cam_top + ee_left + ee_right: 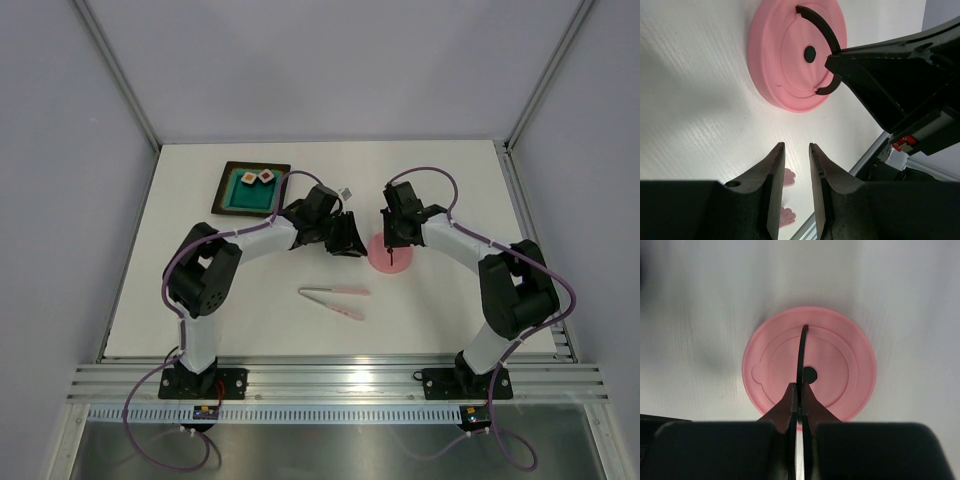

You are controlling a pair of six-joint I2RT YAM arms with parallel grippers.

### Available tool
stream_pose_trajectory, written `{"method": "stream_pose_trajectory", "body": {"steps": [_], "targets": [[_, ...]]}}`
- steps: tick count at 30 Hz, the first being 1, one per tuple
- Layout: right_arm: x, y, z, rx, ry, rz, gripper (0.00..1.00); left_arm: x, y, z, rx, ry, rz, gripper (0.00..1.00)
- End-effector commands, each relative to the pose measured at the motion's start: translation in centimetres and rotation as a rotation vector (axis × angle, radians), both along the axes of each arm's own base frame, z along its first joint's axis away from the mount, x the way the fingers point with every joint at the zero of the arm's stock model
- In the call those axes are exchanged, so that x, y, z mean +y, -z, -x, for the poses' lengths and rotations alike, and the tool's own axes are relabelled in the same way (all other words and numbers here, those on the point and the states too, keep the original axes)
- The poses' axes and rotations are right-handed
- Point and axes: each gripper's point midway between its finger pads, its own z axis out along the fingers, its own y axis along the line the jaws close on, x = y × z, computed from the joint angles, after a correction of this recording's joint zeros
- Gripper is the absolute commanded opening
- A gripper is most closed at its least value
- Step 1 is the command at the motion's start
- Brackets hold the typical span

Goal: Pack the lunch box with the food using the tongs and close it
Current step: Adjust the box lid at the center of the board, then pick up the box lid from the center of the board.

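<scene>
The pink lid (pixel 390 256) (pixel 840 365) lies flat on the white table. My right gripper (pixel 392 240) (pixel 800 387) hangs over it, shut on its curved black handle (pixel 801 355) (pixel 822 30). Just left of the lid, my left gripper (pixel 345 238) (pixel 796 146) is open, its jaws a little apart with nothing between them. The pink-and-white tongs (pixel 336 298) (pixel 789 178) lie on the table in front of the arms, held by neither gripper. Small pieces of food (pixel 255 178) sit on the tray at the back left. The steel tin of the lunch box is hidden.
The black tray with a teal inside (pixel 232 200) lies at the back left of the table. A small grey scrap (pixel 346 192) lies behind the left gripper. Metal rails (pixel 340 380) run along the near table edge.
</scene>
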Motion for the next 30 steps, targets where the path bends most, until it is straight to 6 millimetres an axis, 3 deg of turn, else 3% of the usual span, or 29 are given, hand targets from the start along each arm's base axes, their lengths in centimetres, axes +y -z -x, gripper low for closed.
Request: {"method": "stream_pose_trajectory", "body": {"steps": [1, 3, 8, 11, 16, 21, 30], "targets": [[0.3, 0.4, 0.4, 0.022, 0.009, -0.054, 0.06, -0.5, -2.5, 0.5, -0.040, 0.042, 0.047, 0.29], [0.2, 0.7, 0.4, 0.029, 0.012, -0.044, 0.21, -0.6, -2.8, 0.5, -0.044, 0.042, 0.049, 0.29], [-0.5, 1.1, 0.6, 0.032, 0.021, -0.006, 0.32, -0.4, -3.6, 0.5, -0.060, 0.038, 0.051, 0.29], [-1.0, 1.2, 0.6, 0.030, 0.029, 0.017, 0.33, -0.3, -4.1, 0.4, -0.068, 0.036, 0.049, 0.29], [-1.5, 1.2, 0.6, 0.023, 0.042, 0.037, 0.26, -0.3, -5.0, 0.4, -0.086, 0.036, 0.054, 0.29], [-1.5, 0.3, 0.4, 0.000, 0.045, 0.033, 0.00, 0.1, -6.3, 0.0, -0.112, 0.028, 0.057, 0.29], [-1.6, -1.2, 0.6, -0.018, 0.054, 0.024, 0.00, 5.3, -8.6, -3.4, -0.166, -0.082, 0.051, 0.29]]}}
